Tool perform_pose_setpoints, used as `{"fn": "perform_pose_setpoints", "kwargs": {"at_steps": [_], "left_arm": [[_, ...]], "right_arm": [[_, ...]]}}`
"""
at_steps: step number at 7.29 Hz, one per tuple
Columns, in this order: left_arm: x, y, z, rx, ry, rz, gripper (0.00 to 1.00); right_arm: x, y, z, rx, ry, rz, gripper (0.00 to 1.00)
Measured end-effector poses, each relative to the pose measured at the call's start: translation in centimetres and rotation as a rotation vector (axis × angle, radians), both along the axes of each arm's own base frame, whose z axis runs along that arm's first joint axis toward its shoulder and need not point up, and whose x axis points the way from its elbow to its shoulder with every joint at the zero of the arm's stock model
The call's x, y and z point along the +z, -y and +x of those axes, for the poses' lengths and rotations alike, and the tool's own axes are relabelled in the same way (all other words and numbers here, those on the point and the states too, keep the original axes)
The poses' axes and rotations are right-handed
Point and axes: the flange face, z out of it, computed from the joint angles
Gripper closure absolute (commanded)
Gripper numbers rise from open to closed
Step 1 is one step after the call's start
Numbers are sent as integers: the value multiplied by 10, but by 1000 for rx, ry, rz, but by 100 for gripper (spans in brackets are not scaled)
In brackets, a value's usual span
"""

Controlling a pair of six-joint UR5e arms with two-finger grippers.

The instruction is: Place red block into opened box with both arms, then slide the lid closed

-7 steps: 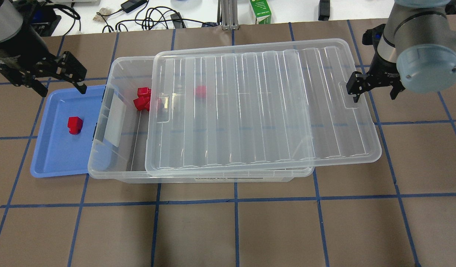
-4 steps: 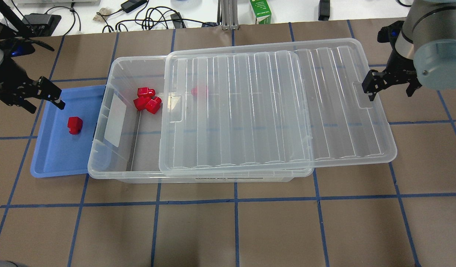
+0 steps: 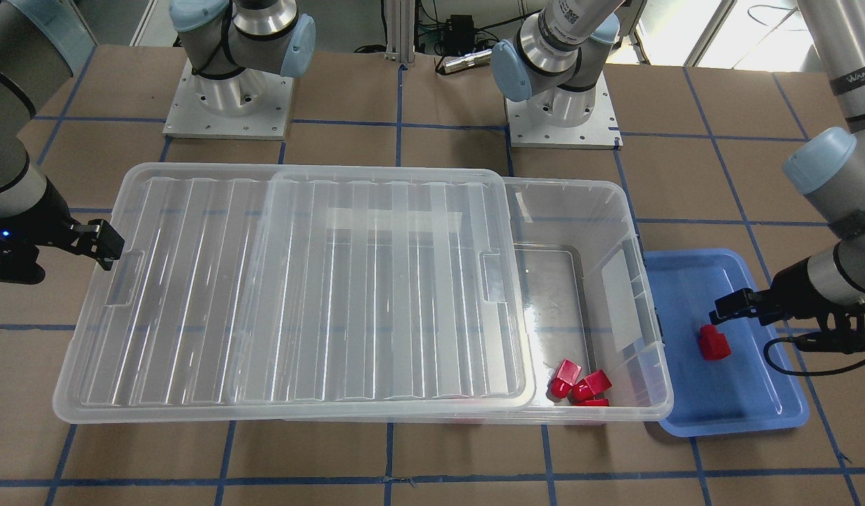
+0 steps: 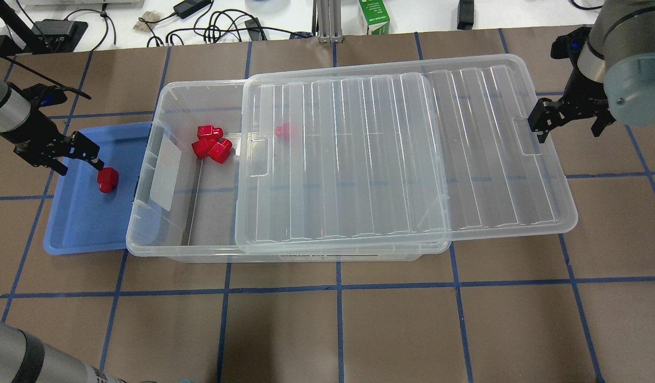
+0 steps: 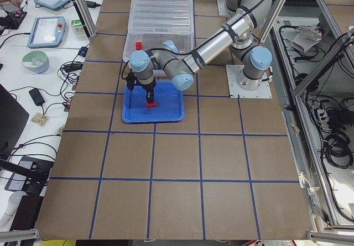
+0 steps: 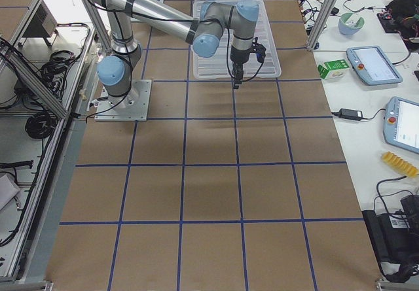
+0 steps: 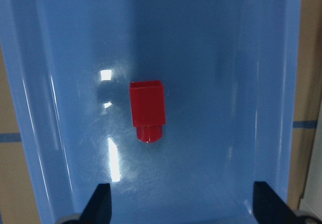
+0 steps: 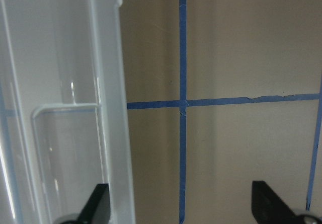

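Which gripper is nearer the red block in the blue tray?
Left. The left gripper hovers just above the red block in the blue tray; the right gripper sits at the far end of the lid, across the box.

The work surface is a flat table covered in brown sheet material point(image 4: 391, 330), divided into squares by blue tape lines point(image 4: 338, 290). A large see-through rectangular plastic storage box point(image 4: 210, 213) stands on it. A shallow blue rectangular plastic tray point(image 4: 77, 223) lies flat at one short end of the box, its near edge under the box rim. On the robot side, a square silver metal base plate point(image 3: 183, 123) and a second base plate point(image 3: 601, 137) lie on the table, well apart.
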Motion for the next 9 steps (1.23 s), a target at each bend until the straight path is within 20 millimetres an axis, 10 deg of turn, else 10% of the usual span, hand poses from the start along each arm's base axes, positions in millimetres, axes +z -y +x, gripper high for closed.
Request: {"fn": "perform_pose_setpoints", "kwargs": {"at_steps": [2, 4, 6, 7, 8, 9], "left_arm": [[-27, 14, 9, 8, 23, -33, 0], [-57, 23, 12, 7, 26, -37, 0], [-69, 26, 0, 0, 26, -27, 0], [-64, 27, -11, -7, 26, -23, 8], [-62, 27, -16, -12, 22, -13, 45], [-65, 26, -16, -13, 18, -6, 62]], "right_arm": [[54, 1, 19, 27, 17, -40, 0], [135, -8, 79, 84, 106, -65, 0], [173, -23, 149, 83, 152, -80, 0], [174, -30, 176, 37, 162, -76, 0], [171, -36, 191, -8, 167, -71, 0], [167, -39, 198, -29, 169, -70, 0]]}}
